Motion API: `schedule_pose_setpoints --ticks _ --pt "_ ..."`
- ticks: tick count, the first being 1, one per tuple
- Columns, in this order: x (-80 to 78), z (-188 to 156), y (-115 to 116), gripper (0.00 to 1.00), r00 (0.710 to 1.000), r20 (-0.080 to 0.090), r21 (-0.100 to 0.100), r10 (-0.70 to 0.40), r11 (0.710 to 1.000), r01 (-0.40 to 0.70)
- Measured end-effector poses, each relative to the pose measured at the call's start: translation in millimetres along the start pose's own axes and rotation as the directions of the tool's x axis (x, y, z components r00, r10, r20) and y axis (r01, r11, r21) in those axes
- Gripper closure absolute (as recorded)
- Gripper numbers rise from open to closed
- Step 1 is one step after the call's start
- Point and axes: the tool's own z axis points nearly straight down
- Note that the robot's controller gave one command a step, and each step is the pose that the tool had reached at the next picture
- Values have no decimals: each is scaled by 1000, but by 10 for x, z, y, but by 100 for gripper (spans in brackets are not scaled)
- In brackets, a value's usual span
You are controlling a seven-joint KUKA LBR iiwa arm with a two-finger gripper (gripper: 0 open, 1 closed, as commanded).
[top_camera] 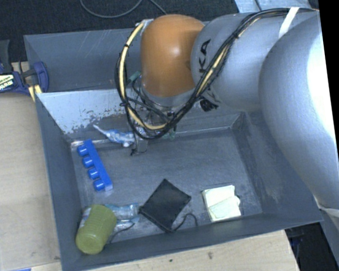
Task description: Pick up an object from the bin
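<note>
My gripper [138,143] is low at the back of the bin, mostly hidden under the arm's orange cover. Right beside it on the left, a small clear and blue plastic piece [114,136] lies against the back wall. A blue strip of studded blocks [94,166] lies a little further left and forward, apart from the gripper. I see nothing held in the gripper.
Along the bin's front lie an olive-green cylinder [95,229] on its side, a crumpled clear wrapper [125,214] next to it, a black square pad [164,205] and a pale yellow block of notes [222,203]. The arm covers the bin's back right.
</note>
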Motion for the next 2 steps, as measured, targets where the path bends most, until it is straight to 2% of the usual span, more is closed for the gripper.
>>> schedule_pose_setpoints --ticks 1,2 --pt "43 463 -11 100 1000 -12 3 1 1000 -1" --pt "-35 -323 0 100 1000 12 -3 2 1000 -2"
